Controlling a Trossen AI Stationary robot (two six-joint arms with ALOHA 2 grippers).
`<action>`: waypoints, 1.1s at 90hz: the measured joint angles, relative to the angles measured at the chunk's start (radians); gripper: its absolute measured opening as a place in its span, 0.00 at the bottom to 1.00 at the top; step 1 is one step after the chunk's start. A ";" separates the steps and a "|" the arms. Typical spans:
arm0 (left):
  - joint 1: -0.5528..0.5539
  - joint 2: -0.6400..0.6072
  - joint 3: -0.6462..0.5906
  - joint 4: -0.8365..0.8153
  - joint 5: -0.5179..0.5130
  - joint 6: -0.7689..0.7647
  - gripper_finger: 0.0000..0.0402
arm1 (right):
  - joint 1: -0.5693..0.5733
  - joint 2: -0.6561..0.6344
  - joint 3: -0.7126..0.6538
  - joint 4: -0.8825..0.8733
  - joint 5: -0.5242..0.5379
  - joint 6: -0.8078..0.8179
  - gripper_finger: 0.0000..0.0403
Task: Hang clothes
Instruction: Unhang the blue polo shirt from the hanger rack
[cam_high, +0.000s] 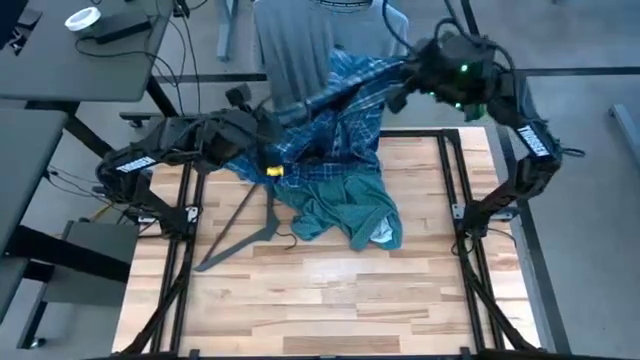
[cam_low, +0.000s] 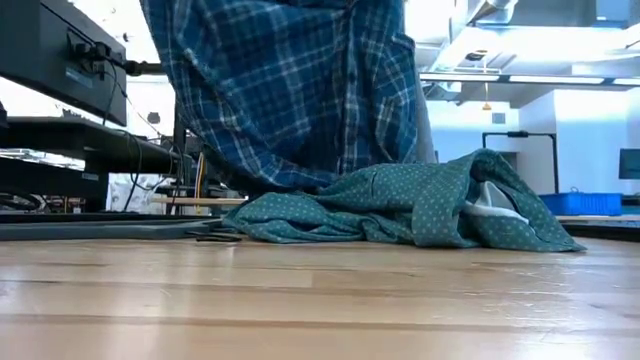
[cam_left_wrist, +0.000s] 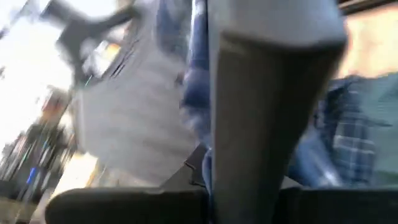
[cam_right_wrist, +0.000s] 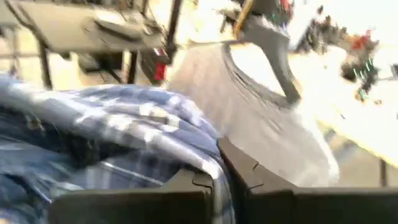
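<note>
Plaid shirt: hanging lifted above the green shirt, which is lying on the bench. Right gripper: fingers pinching plaid cloth. Left gripper: beside the plaid (finger state: cannot tell). Advice: keep the cloth taut while feeding in the hanger.

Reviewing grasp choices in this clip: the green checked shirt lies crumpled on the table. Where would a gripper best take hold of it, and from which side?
Probably the raised fold of the green checked shirt, taken from above. In the low view that ridge stands highest above the table, so the fingers could close across it. Its far edge lies under the plaid shirt, so the near, uncovered side is freer.
</note>
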 joint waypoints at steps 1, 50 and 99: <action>-0.003 0.000 0.000 0.005 0.009 0.007 0.01 | -0.008 -0.001 0.000 -0.010 -0.005 0.002 0.00; -0.050 -0.069 0.047 0.264 0.216 0.048 0.02 | -0.036 0.094 0.003 -0.290 -0.114 -0.040 0.00; -0.038 -0.049 0.041 0.770 0.533 -0.178 0.01 | -0.079 0.004 0.000 -0.145 -0.306 -0.109 0.00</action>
